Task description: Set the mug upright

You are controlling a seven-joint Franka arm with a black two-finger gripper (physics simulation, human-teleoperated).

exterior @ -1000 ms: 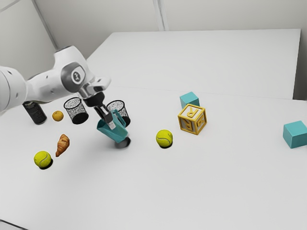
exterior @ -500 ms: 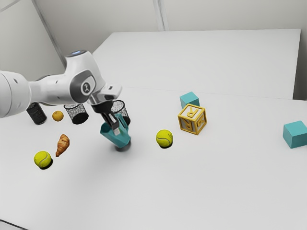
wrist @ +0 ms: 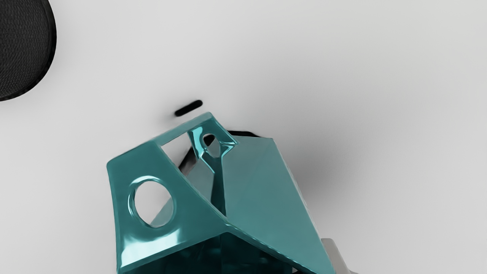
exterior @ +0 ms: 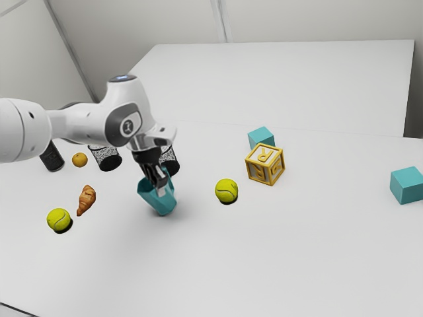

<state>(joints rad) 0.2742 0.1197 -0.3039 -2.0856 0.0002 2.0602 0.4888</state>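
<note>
At the exterior view's left the white arm (exterior: 73, 125) reaches in, a black can (exterior: 52, 159) on the table (exterior: 297, 257) below it. A tennis ball (exterior: 58, 220) sits nearer the camera, then come a small orange (exterior: 79, 160), a croissant (exterior: 86, 199) and a black mesh cup (exterior: 107, 158), partly hidden by the arm. Next is the gripper (exterior: 160, 188), pointing down at the teal mug (exterior: 163, 205) and pinching its wall — one finger lies along the outside, the other mostly hidden in the mouth. The mug is right at the fingertips, its body reaching below them, and it leans, mouth tipped up toward the exterior view's left; I cannot tell whether its base touches the table. In the wrist view its handle (wrist: 198, 123) stands out from the wall. A second mesh cup (exterior: 170, 162) is just behind the gripper. Farther right are another tennis ball (exterior: 227, 190), a teal block (exterior: 261, 137) with a yellow-edged letter block (exterior: 266, 164) in front — and, near the right edge, another teal block (exterior: 407, 185)
</note>
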